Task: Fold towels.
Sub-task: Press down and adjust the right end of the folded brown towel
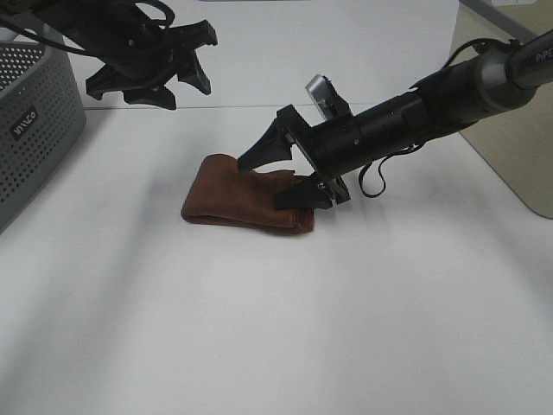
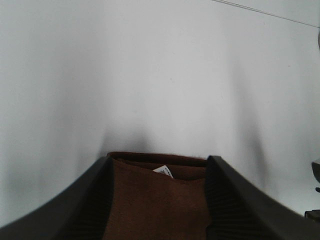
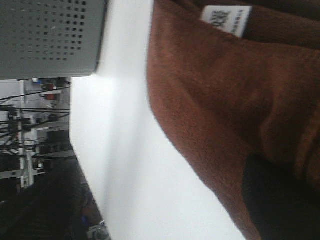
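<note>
The dark reddish-brown towel (image 1: 244,203) lies folded into a thick bundle at the middle of the white table (image 1: 276,328). My right gripper (image 1: 281,175) is open at the towel's right end, with one finger (image 1: 261,150) above the cloth and the other (image 1: 302,197) against it. The right wrist view shows the towel (image 3: 215,95) close up with its white tag (image 3: 226,20) and one dark finger (image 3: 280,200). My left gripper (image 1: 183,73) is open and empty, raised at the back left, well away from the towel. Its wrist view shows the towel (image 2: 157,200) and the tag (image 2: 163,171) between the fingers (image 2: 75,210).
A grey perforated basket (image 1: 34,121) stands at the left edge of the table and also shows in the right wrist view (image 3: 50,37). A beige bin's side runs diagonally at the far right. Bare white tabletop lies in front of the towel.
</note>
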`<act>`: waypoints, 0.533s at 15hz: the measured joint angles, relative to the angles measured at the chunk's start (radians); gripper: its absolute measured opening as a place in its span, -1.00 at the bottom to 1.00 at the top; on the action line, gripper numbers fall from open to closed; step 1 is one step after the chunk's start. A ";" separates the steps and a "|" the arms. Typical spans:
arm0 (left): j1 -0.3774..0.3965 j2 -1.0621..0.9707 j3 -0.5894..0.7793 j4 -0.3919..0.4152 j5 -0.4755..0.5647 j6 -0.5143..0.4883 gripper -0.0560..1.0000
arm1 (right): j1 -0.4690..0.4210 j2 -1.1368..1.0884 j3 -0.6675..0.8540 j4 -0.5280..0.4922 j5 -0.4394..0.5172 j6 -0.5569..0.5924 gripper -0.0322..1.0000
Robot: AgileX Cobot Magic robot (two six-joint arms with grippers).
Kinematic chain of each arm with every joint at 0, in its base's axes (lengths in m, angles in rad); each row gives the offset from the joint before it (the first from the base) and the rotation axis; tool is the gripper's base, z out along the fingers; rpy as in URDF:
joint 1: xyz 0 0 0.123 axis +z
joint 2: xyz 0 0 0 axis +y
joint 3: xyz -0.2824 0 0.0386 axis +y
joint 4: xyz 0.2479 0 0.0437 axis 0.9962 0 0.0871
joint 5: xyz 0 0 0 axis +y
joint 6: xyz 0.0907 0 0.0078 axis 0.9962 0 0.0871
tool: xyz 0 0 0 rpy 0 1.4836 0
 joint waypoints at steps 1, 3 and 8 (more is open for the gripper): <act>0.000 0.000 0.000 0.007 0.000 0.000 0.12 | 0.000 0.001 0.000 -0.040 -0.030 0.016 0.66; 0.000 0.000 0.000 0.023 0.000 0.000 0.12 | 0.000 0.001 -0.025 -0.113 -0.050 0.053 0.66; 0.000 0.000 -0.001 0.042 0.001 0.000 0.12 | 0.000 0.001 -0.201 -0.385 0.026 0.233 0.66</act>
